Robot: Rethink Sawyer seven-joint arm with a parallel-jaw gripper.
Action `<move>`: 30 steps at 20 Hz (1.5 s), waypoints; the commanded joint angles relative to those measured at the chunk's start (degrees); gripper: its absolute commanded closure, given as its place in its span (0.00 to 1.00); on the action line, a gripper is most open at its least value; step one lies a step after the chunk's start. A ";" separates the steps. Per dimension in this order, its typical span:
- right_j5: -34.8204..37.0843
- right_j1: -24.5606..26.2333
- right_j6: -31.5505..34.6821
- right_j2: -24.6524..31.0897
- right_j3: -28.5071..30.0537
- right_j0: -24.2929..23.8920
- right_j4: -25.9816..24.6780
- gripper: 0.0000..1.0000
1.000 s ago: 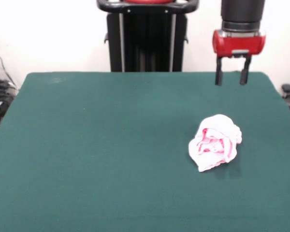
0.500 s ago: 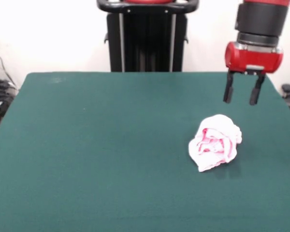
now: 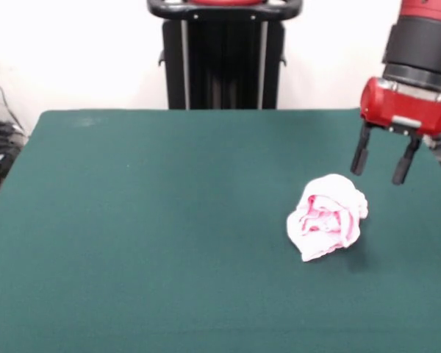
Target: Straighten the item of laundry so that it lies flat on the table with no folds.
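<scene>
Right now the item of laundry (image 3: 327, 216) sits crumpled in a tight pink-and-white ball on the table (image 3: 147, 220). Just above and beside the ball, toward the table's edge, the gripper (image 3: 381, 167) hangs tilted, its 2 dark fingers (image 3: 360, 156) spread apart, holding nothing.

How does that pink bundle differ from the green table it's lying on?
The item of laundry is pale pink; the table is dark green. The laundry is crumpled into a folded lump, while the table lies flat and smooth. The laundry is small; the table is far bigger, spreading well beyond it. Both look like soft cloth surfaces.
</scene>
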 commanded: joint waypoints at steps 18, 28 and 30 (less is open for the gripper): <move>3.18 21.54 29.06 -5.88 -3.90 12.06 12.58 0.00; -2.10 22.57 30.60 -1.25 -3.04 12.09 16.42 1.00; -0.69 21.95 31.07 -1.50 -2.82 12.31 16.82 1.00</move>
